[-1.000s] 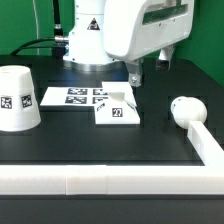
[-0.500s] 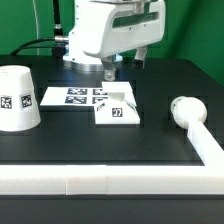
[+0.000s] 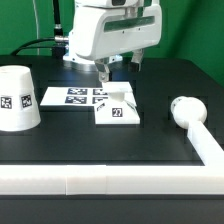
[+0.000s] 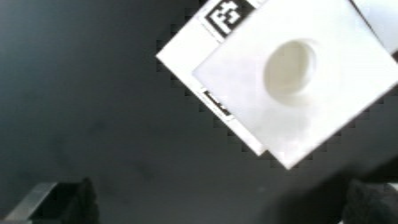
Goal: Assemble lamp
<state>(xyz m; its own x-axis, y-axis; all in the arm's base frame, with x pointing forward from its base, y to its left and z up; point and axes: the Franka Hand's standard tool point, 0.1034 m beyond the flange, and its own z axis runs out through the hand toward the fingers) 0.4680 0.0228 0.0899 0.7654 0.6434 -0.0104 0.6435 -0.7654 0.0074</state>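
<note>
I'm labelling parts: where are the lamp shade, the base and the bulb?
shade [image 3: 18,97], exterior view, on its side wall.
base [image 3: 128,103], exterior view, on its top face.
bulb [image 3: 184,108], exterior view, on its round head.

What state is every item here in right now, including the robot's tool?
Tool: open, empty, hanging over the table.
Base: lying flat, socket hole up, not held.
Shade: standing on its wide rim, alone.
Bulb: lying on its side beside the rail.
Marker board: lying flat.
</note>
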